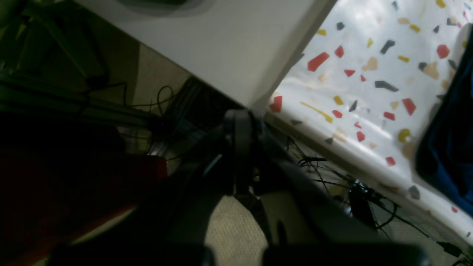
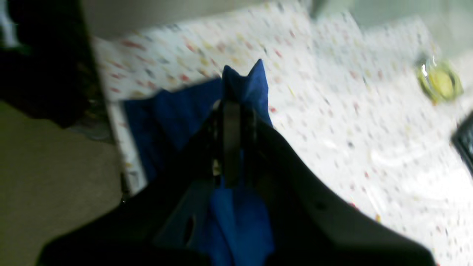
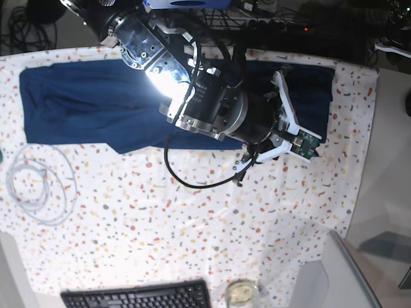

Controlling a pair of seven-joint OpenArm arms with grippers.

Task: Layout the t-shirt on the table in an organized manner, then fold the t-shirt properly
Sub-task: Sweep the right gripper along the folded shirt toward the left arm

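Observation:
The dark navy t-shirt [image 3: 83, 102] lies spread along the far side of the speckled table [image 3: 192, 224]. The bulky right arm [image 3: 212, 109] covers the shirt's middle in the base view. My right gripper [image 2: 231, 107] is shut on a pinch of the t-shirt [image 2: 173, 111]. A blue peak of cloth sticks up past its tips, close to the table's edge. My left gripper [image 1: 240, 118] is shut with nothing in it. It hangs beyond the table [image 1: 369, 92], over the floor. A strip of the t-shirt [image 1: 451, 147] shows at the far right of the left wrist view.
A small cup [image 3: 242, 292] with yellowish contents and a black keyboard [image 3: 135, 296] sit at the near edge. A white cable coil [image 3: 38, 183] lies at the left. A plain grey panel [image 1: 221, 44] meets the table's corner. Loose cables [image 1: 332, 170] trail on the floor below.

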